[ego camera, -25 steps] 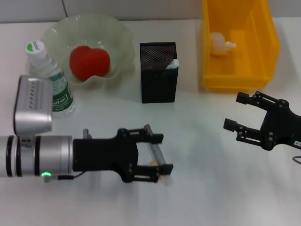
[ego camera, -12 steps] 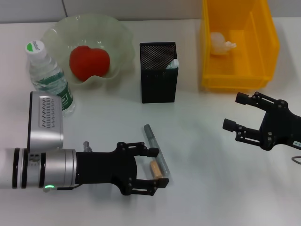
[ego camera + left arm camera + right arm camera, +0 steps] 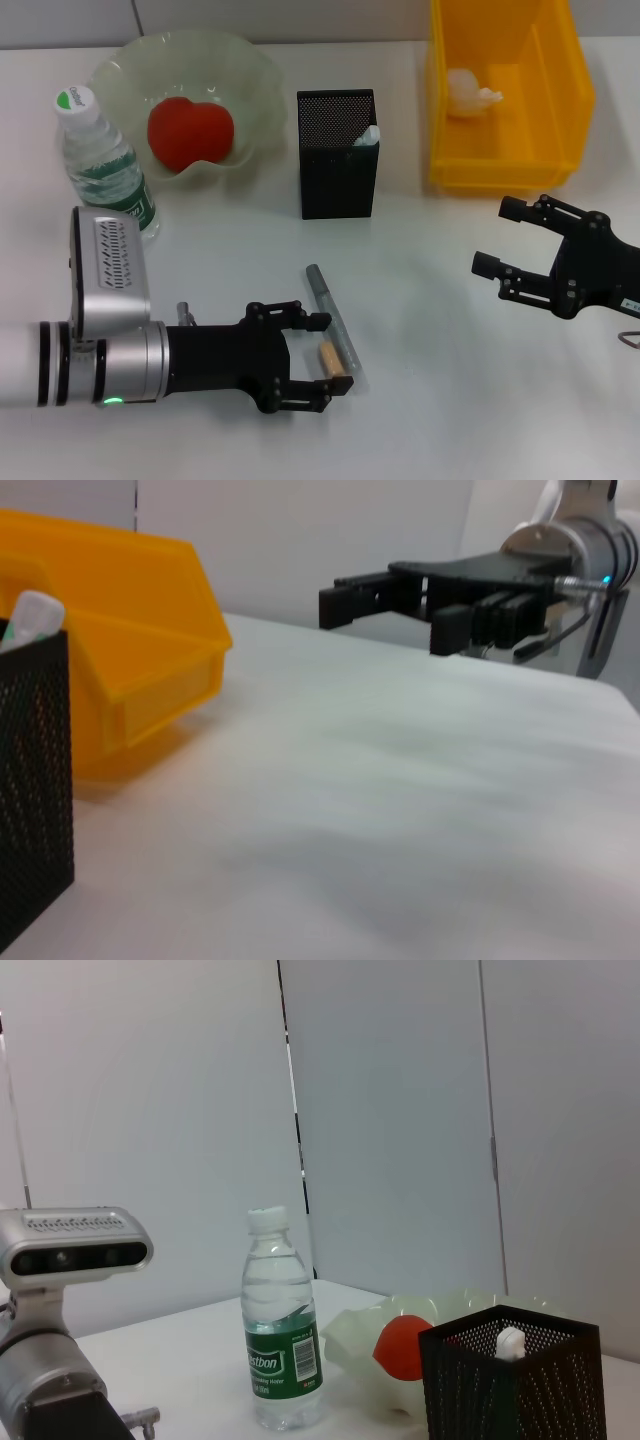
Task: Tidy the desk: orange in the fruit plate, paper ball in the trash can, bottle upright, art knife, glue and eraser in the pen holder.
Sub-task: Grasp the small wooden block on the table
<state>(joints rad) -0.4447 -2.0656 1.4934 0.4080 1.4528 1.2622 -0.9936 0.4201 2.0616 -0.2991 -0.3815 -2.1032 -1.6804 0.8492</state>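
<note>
Yellow trash can [image 3: 560, 150] holds the paper ball [image 3: 470, 92]; the orange [image 3: 190, 130] is held in the fruit plate [image 3: 250, 75]. Glue [image 3: 367, 135] is seen in the pen holder [image 3: 338, 170]. The bottle [image 3: 105, 165] stands upright. Both the left tool [image 3: 325, 358] and right tool [image 3: 500, 240] are spread apart; the art knife [image 3: 328, 305] and eraser [image 3: 331, 359] lie on the tabletop [image 3: 430, 400].

The work surface is a flat, matte white desk top [image 3: 440, 300] that spans the head view edge to edge, evenly lit with only soft, faint shadows. Behind it stands a plain pale grey panelled wall [image 3: 390, 1110], divided by a thin dark vertical seam [image 3: 292, 1090] and a second, lighter joint [image 3: 492, 1110]. In the left wrist view the same pale wall [image 3: 300, 540] runs along the desk's far edge.
</note>
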